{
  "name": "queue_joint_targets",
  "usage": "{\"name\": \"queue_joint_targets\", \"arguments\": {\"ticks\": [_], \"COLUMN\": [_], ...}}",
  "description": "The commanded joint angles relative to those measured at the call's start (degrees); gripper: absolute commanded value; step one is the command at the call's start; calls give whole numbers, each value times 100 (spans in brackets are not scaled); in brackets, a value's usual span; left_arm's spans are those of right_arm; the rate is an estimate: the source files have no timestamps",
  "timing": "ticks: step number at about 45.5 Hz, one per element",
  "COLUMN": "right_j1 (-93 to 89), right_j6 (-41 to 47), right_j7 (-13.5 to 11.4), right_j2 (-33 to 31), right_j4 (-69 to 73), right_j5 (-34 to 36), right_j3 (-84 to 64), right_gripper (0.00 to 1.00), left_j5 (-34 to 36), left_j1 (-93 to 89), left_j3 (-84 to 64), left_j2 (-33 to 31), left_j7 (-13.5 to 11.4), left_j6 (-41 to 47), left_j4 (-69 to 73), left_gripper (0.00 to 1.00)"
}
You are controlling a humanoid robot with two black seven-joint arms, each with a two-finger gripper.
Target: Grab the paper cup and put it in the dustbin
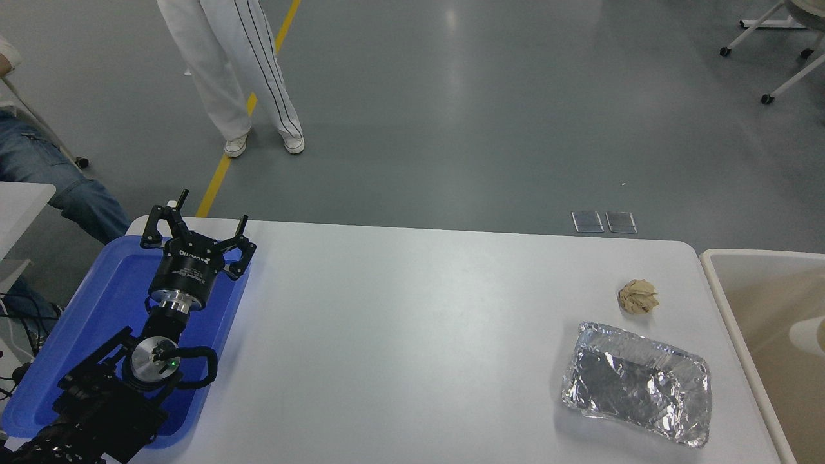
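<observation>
paper cup [809, 336]: smooth white, rounded, only partly seen at the frame's right edge, inside the bin.
dustbin [715, 274]: beige plastic, thick rounded pale rim, tan walls, right edge.
left gripper [205, 219]: black, fingers spread wide, holding nothing, lower left over the glossy blue tray [97, 309].
table [399, 335]: matte white; crumpled brown paper ball [638, 296], crinkled silver foil tray [638, 383] lower right.

Paper cup [810, 336] inside the dustbin [722, 283] — both cropped by the right edge.

A blue plastic tray [84, 335] lies at the left edge of the white table [399, 335]; a crumpled brown paper ball [637, 296] and a crinkled foil tray [638, 383] are seen at the right.
</observation>
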Motion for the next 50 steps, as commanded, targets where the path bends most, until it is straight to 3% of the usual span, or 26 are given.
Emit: {"name": "queue_joint_targets", "arguments": {"ticks": [1,4,10,14,27,40,41,45,50], "right_j1": [-691,-736,-850,-859,-938,-938,-938,-911,-920], "right_j6": [-1169,-1249,-1275,-1284,-1284,-1301,-1301,-1380,-1723], "right_j7": [-253,-525,-1386,-1677,-1853,-1862,-1862,-1862,-1853], "right_j2": [268,321,338,400,453,453,453,444,462], "right_j4": [-228,-255,-255,-246,-237,-237,-237,-255,-211], "right_j5": [73,73,73,90,284,293,293,293,293], "right_j3": [865,1111,1393,1472,1507,1516,1516,1525,1525], "right_gripper": [0,0,0,0,0,0,4,53,84], "left_j5": [0,0,0,0,0,0,0,0,0], "left_j1": [0,0,0,0,0,0,0,0,0], "left_j3": [0,0,0,0,0,0,0,0,0], "left_j2": [0,0,0,0,0,0,0,0,0], "left_j7": [0,0,0,0,0,0,0,0,0], "left_j6": [-3,-3,-3,-3,6,6,-2,-3,-2], "left_j4": [7,-2,-2,7,-2,-2,-2,-2,-2], "left_gripper": [100,100,100,100,100,100,100,100,100]}}
